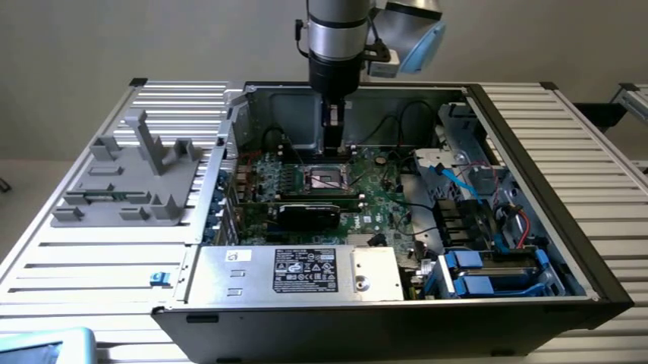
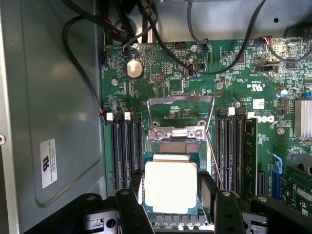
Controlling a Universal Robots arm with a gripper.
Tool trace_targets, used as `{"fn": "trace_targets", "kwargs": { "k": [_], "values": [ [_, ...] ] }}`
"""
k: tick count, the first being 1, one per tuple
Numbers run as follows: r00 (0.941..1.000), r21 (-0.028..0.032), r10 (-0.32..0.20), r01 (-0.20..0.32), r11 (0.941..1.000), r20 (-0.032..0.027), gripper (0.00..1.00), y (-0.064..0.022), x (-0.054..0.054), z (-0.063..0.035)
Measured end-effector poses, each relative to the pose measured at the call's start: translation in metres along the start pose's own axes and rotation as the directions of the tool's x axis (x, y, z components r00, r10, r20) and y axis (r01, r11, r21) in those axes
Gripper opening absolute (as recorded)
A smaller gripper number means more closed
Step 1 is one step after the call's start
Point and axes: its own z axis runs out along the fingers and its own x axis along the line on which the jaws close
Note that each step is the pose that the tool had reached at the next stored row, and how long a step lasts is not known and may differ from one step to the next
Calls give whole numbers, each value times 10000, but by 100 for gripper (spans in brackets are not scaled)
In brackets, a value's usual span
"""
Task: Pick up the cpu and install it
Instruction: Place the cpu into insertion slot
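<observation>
The cpu, a small square chip with a pale shiny top, sits between my gripper's two black fingers, which press on its opposite edges. It hangs level just over the dark socket, whose metal frame is swung open. In the exterior view my gripper points straight down into the open computer case, a little above the socket on the green motherboard.
Memory slots flank the socket on both sides, and black cables loop near the case wall. A grey plastic fixture stands outside the case on the exterior view's left. The power supply fills the case's near side, drive bays the exterior view's right.
</observation>
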Motion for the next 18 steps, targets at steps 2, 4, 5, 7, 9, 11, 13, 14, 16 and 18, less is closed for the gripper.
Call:
{"fn": "trace_targets", "kwargs": {
  "k": [2,4,5,7,9,11,13,14,16,18],
  "values": [
    [9999,-73,-139,139,9999,-1,55,-6,0,2],
    [9999,-327,-156,156,9993,-5,55,-31,-1,7],
    [9999,-426,-160,159,9990,-7,55,-47,-2,11],
    [9999,-522,-164,164,9985,-9,55,-70,-2,24],
    [9999,-547,-165,164,9984,-8,55,-89,-4,40],
    [9999,-562,-165,164,9983,-6,55,-104,-5,70],
    [9999,-558,-166,166,9983,-3,55,-104,-6,95],
    [9999,-558,-167,167,9983,7,55,-103,-7,111],
    [9998,-559,-171,174,9983,50,55,-104,-8,136],
    [9997,-556,-186,193,9983,125,55,-104,-8,147]
  ]
}}
